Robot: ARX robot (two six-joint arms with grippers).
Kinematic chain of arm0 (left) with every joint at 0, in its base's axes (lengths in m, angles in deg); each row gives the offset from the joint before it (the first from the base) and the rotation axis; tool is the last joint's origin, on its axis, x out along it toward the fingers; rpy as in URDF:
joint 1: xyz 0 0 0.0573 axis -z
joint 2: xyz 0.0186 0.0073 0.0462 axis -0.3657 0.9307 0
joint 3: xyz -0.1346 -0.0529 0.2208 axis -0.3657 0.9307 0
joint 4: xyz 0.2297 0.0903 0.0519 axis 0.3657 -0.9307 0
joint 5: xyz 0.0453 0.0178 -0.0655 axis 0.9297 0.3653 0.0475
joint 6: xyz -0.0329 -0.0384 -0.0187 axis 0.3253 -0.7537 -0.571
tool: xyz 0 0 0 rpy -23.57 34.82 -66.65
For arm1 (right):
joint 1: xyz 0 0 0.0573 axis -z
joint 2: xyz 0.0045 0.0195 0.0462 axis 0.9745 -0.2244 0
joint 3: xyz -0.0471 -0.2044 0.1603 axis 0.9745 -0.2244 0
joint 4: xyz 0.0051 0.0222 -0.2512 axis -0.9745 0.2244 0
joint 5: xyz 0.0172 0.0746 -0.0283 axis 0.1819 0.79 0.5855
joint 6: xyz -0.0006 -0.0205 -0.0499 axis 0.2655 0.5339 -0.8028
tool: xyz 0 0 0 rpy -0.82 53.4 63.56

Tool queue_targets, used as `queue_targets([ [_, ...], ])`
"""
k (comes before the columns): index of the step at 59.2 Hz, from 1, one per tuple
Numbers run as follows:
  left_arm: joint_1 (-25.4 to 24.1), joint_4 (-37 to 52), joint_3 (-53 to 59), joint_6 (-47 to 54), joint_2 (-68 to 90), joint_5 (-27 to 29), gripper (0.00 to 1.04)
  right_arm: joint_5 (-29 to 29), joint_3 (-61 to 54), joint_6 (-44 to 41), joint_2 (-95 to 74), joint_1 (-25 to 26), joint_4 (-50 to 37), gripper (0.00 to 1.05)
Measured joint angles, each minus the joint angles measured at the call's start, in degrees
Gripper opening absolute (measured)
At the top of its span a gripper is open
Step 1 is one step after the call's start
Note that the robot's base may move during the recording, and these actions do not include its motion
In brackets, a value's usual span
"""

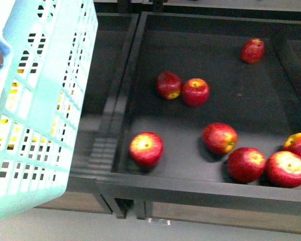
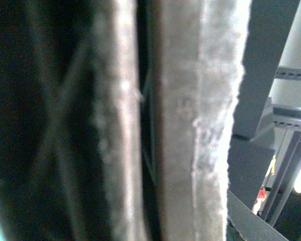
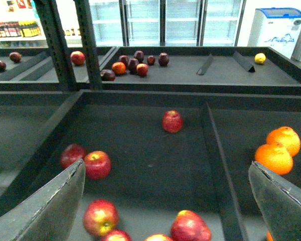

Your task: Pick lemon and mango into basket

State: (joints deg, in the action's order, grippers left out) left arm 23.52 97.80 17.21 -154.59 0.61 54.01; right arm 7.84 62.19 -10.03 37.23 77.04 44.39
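The light turquoise basket (image 1: 40, 105) hangs tilted at the left of the front view, and yellow patches show through its slots. In the left wrist view its bars (image 2: 180, 125) fill the picture, blurred and very close. My left gripper is shut on the basket, but only part of one finger shows. My right gripper (image 3: 165, 211) is open and empty, hovering over a black bin of red apples. Neither the mango nor a sure lemon is in view. A small yellow fruit (image 3: 260, 58) lies in a far bin, too small to identify.
Several red apples (image 1: 195, 92) lie scattered in the black bin (image 1: 200, 190) right of the basket. A divider (image 3: 215, 150) separates them from oranges (image 3: 276, 155). Farther back are more bins with dark fruit (image 3: 135, 64) and black shelf posts (image 3: 57, 45).
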Motion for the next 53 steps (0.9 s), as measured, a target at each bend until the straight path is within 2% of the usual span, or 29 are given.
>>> queue_targets([
  [53, 0.0, 0.0, 0.0, -0.1, 0.0, 0.0, 0.29, 0.1, 0.0, 0.0, 0.0, 0.0, 0.1, 0.96],
])
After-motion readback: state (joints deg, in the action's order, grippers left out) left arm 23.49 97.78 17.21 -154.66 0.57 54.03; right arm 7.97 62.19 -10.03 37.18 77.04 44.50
